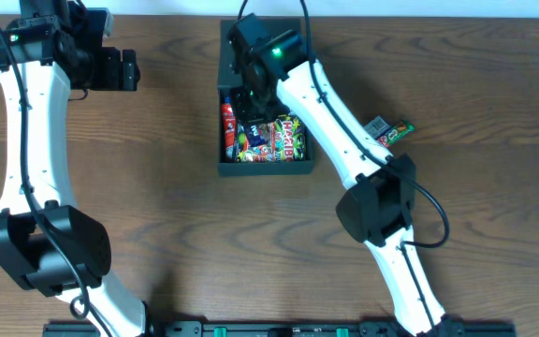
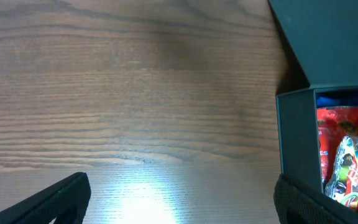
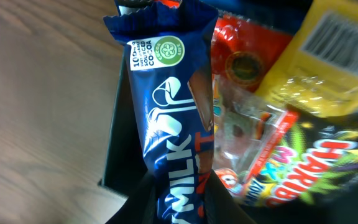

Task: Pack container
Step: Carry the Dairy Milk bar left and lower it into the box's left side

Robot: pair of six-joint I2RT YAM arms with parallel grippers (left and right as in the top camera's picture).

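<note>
The dark charcoal-green square cardboard box (image 1: 265, 169) sits open at the middle of the wooden desk (image 1: 157, 187), partly filled with bright snack packets (image 1: 284, 140). The right gripper (image 1: 249, 94) hangs over its far left part, jaws clenched on one end of a blue foil-wrapped milk chocolate bar (image 3: 166, 124). The bar's long axis runs straight out from the jaws, just inside the box's left wall. The left gripper (image 1: 120, 69), jaws spread wide and holding nothing, is well apart to the left, so the right arm is nearer.

- Lit evenly and brightly from above in the overhead view, with faint soft shadows on the desk (image 1: 167, 140) beside the arms.
- Washed white by glare on the wood, low in the left wrist view.
- Very close in the right wrist view: blue wrapper (image 3: 166, 124) sharp, yellow packet (image 3: 331, 59) blurred.
</note>
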